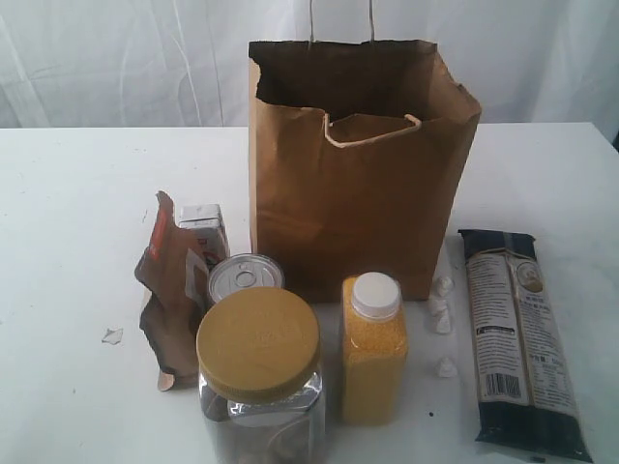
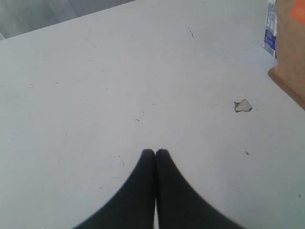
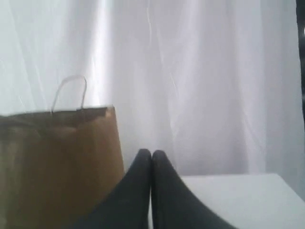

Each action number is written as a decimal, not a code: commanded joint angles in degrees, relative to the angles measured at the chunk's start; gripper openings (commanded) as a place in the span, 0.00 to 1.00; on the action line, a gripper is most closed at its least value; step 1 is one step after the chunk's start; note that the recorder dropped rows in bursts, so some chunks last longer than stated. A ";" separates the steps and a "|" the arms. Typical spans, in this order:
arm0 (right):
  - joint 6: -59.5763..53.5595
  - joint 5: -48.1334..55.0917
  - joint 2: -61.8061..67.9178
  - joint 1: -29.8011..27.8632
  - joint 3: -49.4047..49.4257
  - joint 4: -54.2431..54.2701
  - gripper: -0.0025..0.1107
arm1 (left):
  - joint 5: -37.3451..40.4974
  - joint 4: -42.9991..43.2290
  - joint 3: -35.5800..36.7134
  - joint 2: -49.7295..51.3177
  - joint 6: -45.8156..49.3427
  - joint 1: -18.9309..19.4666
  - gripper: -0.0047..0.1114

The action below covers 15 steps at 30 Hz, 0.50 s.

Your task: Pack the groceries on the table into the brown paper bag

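Toward left edge of table (image 2: 95,71), hovering with left gripper (image 2: 155,151) pinched together, empty; facing brown paper bag (image 3: 57,162) with right gripper (image 3: 151,151) likewise closed, empty.

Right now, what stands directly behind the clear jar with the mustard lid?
A small tin can stands behind the jar. Only its pull-tab top shows, as the jar covers its body. Farther back, a white-blue carton shows, partly hidden by the brown foil pouch.
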 commanded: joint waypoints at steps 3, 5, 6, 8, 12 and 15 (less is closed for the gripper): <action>2.11 -8.89 -0.08 -0.34 0.12 0.50 0.02 | -0.18 0.01 0.21 -0.14 -0.19 0.20 0.04; 10.02 -14.92 -0.08 -0.34 0.12 2.63 0.02 | -0.18 0.01 0.21 -0.14 -0.19 0.20 0.04; 13.06 -16.99 -0.08 -0.34 0.12 4.69 0.02 | -0.18 0.01 0.21 -0.14 -0.19 0.20 0.04; 14.53 -18.02 -0.08 -0.34 -2.24 9.50 0.02 | -0.18 0.01 0.21 -0.14 -0.19 0.20 0.04; 1.23 -22.28 9.66 -0.34 -20.16 9.73 0.02 | -0.18 0.01 0.21 -0.14 -0.19 0.20 0.04; -7.72 -29.37 22.16 -0.34 -34.79 9.52 0.02 | -0.18 0.01 0.21 -0.14 -0.19 0.20 0.04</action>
